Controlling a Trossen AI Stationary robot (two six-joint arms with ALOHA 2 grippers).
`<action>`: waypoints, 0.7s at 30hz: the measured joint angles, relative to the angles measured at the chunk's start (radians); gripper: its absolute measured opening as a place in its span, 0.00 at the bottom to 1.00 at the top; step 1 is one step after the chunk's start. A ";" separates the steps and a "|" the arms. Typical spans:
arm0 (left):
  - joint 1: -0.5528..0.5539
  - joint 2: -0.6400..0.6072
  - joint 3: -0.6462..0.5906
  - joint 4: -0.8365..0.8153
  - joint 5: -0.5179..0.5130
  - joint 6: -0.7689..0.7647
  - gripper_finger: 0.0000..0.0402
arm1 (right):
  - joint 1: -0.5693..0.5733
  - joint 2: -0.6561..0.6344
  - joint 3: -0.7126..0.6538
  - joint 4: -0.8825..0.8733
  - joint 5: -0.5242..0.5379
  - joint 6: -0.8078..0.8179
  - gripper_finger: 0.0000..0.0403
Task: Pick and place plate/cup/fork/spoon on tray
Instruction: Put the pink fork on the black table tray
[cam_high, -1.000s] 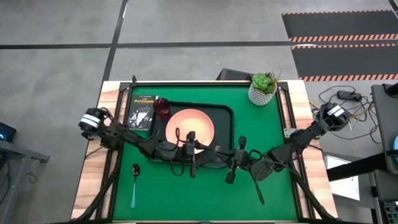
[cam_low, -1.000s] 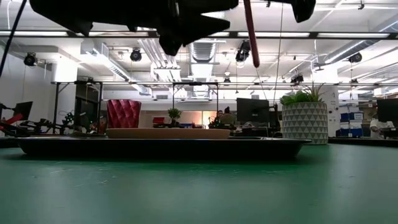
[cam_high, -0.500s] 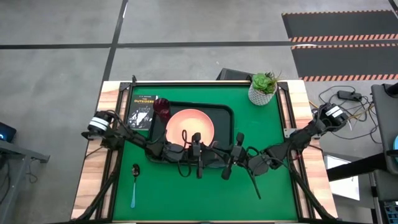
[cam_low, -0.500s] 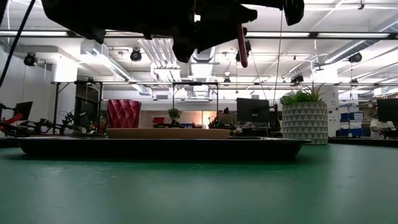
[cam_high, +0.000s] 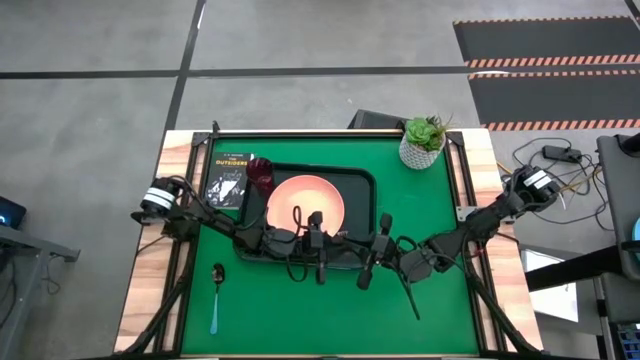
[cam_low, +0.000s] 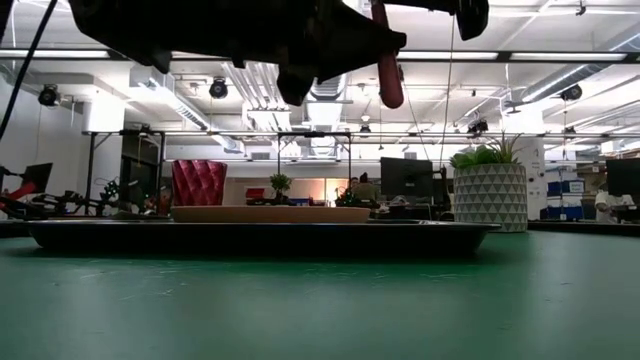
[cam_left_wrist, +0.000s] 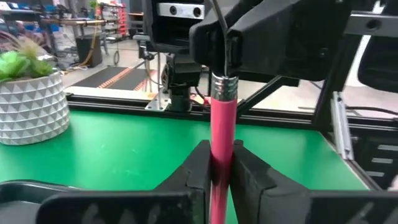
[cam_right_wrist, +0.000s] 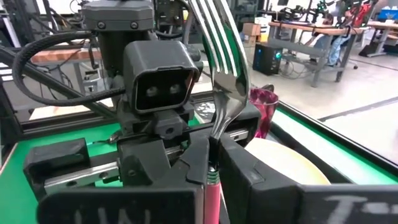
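The fork (cam_left_wrist: 222, 124), silver tines up (cam_right_wrist: 217, 56) and pink handle down (cam_low: 388, 75), hangs in the air over the tray's near edge. My left gripper (cam_left_wrist: 217, 158) and my right gripper (cam_right_wrist: 211, 155) face each other and are both shut on it. In the high view the fork's tines show between the two grippers (cam_high: 333, 248) (cam_high: 358, 256). The peach plate (cam_high: 305, 203) lies flat in the black tray (cam_high: 362, 188). The maroon cup (cam_high: 261, 175) stands in the tray's far left corner. The blue-handled spoon (cam_high: 216, 295) lies on the green mat at the near left. My left gripper pinches the fork's pink handle (cam_left_wrist: 222, 134) between its two fingers, below the metal collar. The fingers come level from the table's left and lie across the handle. The handle's free end (cam_low: 390, 98) pokes out below, clear of the table. My right gripper pinches the fork at its metal neck (cam_right_wrist: 212, 146), just above the pink handle, between its two fingers. The fingers come level from the table's right, across the fork. The tines stand up above the fingers, and the fork is lifted clear.
A white pot with a green plant (cam_high: 422, 145) stands at the far right corner. A small black book (cam_high: 228, 178) lies left of the tray. The green mat (cam_high: 440, 320) shows bare at the near right and in front of the tray.
My left gripper has moved toward the table's right edge, up to the fork, and has taken hold of its handle. My right gripper has shifted slightly toward the left with the fork, whose handle now hangs more upright.
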 joint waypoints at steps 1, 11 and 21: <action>0.000 0.000 0.000 0.000 0.015 -0.003 0.04 | 0.000 -0.001 0.000 -0.001 -0.003 0.000 0.06; -0.001 -0.007 -0.007 0.027 0.232 -0.055 0.04 | -0.010 -0.095 0.000 -0.123 -0.216 0.071 0.34; -0.001 -0.007 -0.001 0.027 0.251 -0.100 0.04 | -0.051 -0.094 0.000 -0.130 -0.331 0.098 0.39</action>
